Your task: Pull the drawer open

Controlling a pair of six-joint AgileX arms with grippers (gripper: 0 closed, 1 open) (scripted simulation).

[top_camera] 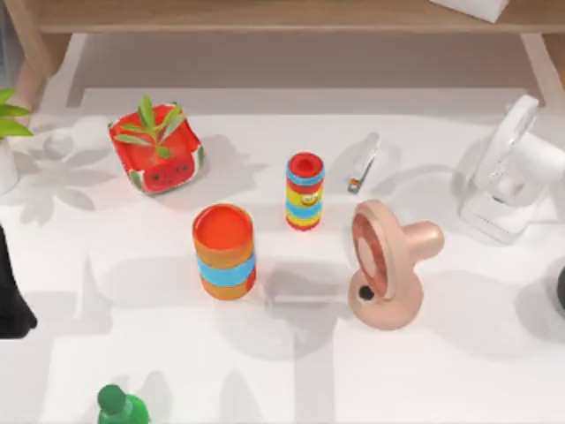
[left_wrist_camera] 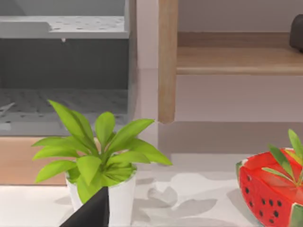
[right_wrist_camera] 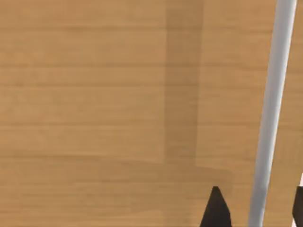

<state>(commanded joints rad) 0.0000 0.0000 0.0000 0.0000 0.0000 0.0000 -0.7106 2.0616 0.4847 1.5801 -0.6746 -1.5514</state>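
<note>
The drawer front (right_wrist_camera: pixel 118 94) is a light wooden panel seen very close in the right wrist view. A slim silver handle bar (right_wrist_camera: pixel 277 94) runs along it. My right gripper (right_wrist_camera: pixel 258 205) is open, one black fingertip (right_wrist_camera: pixel 215 210) on each side of the bar, with clear gaps to the bar. My left arm (top_camera: pixel 9 296) is parked at the table's left edge; a black fingertip (left_wrist_camera: pixel 92 213) shows in the left wrist view in front of a potted plant (left_wrist_camera: pixel 97 161).
On the white table stand a watermelon-patterned planter (top_camera: pixel 157 146), an orange and blue cylinder (top_camera: pixel 224 252), a striped tube (top_camera: pixel 305 190), a pink ring-shaped object (top_camera: pixel 384 265), a stapler (top_camera: pixel 362 163), a white device (top_camera: pixel 512 172) and a green bottle (top_camera: pixel 115 406). A wooden shelf (top_camera: pixel 282 18) runs along the back.
</note>
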